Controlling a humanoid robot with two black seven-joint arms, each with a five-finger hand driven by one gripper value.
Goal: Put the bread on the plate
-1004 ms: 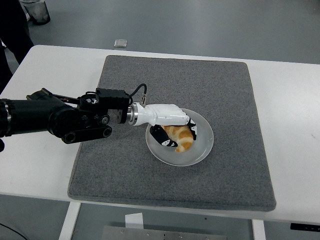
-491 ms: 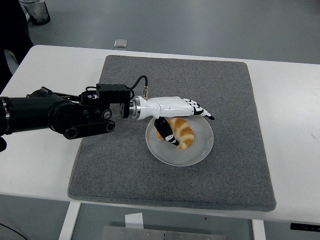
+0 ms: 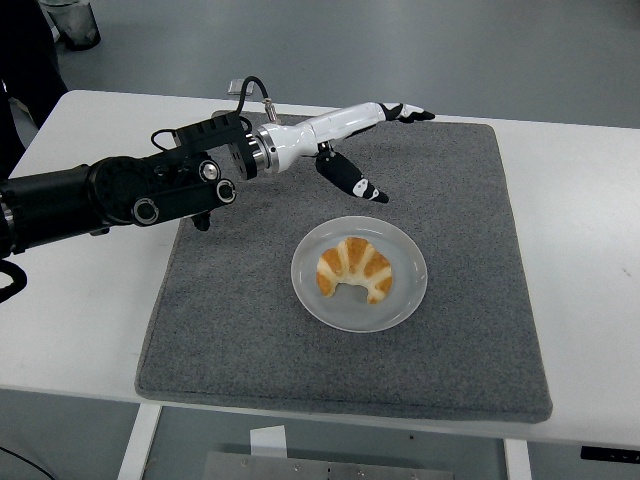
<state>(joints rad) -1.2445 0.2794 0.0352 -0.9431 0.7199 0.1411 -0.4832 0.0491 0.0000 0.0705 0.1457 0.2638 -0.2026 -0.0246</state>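
A golden croissant (image 3: 354, 270) lies on the white round plate (image 3: 404, 296) in the middle of the grey mat (image 3: 240, 310). My left hand (image 3: 392, 150) hovers above the mat's far part, behind and above the plate, well apart from the bread. Its white fingers (image 3: 405, 112) are stretched out straight and the thumb (image 3: 355, 182) points down toward the plate; it holds nothing. The black left arm (image 3: 110, 195) reaches in from the left edge. No right arm shows.
The mat covers most of the white table (image 3: 585, 220). A small grey object (image 3: 240, 86) lies on the floor beyond the table's far edge. A dark bin (image 3: 72, 20) stands at the top left, beside a person's dark clothing (image 3: 25, 60).
My left hand let go of the croissant, spread its fingers, then rose and drew back toward the mat's far edge. The croissant stays on the plate.
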